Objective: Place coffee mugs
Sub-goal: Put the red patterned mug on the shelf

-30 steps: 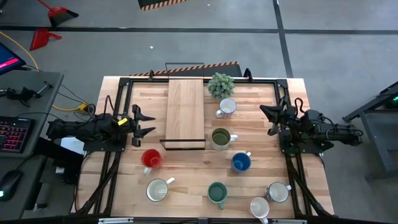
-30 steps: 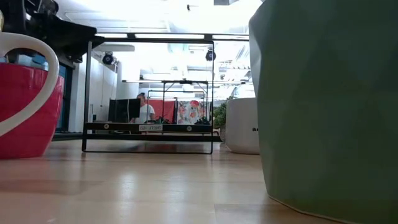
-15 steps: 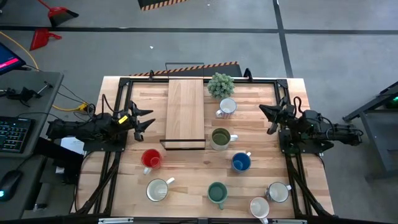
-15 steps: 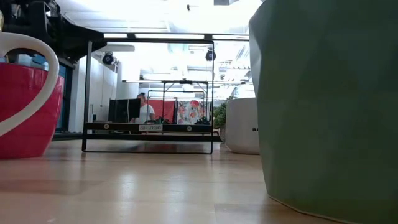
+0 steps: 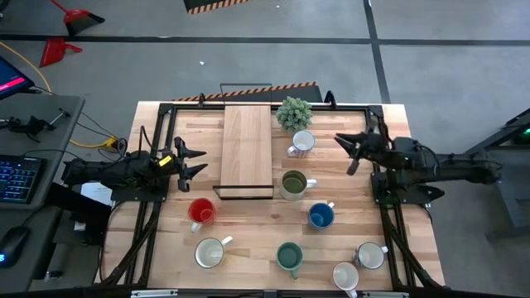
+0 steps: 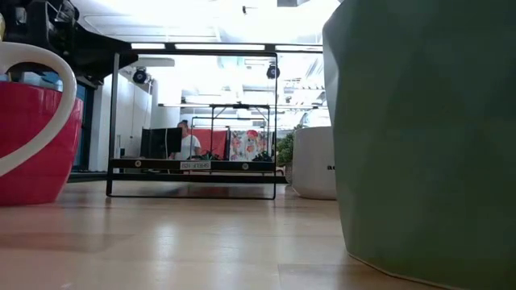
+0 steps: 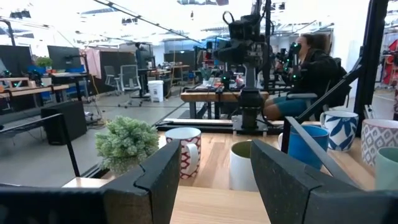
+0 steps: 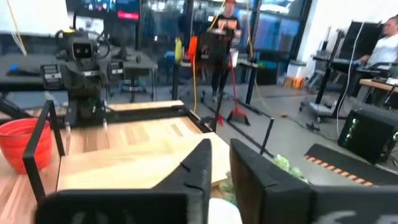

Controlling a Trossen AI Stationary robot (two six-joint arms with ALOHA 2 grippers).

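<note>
Right claw (image 5: 346, 153) just starting to open and empty at three o'clock of the patterned white mug (image 5: 303, 142), presumably lining up a grasp; left claw (image 5: 197, 162) open, empty, waiting.

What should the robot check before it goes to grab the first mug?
1. Right gripper empty, fingers just starting to open: ok. It hangs near the white patterned mug, not touching it.
2. Left gripper empty, fingers open: ok. It waits at the left edge, beside the wooden shelf.
3. Mugs upright: ok for all eight seen from above, including the olive green mug, blue mug and red mug.
4. Shelf top free for mugs: ok, nothing stands on it.
5. Potted plant out of the way: not ok, it sits right behind the patterned mug.
6. Which way that mug's handle should be gripped: cannot tell.
</note>
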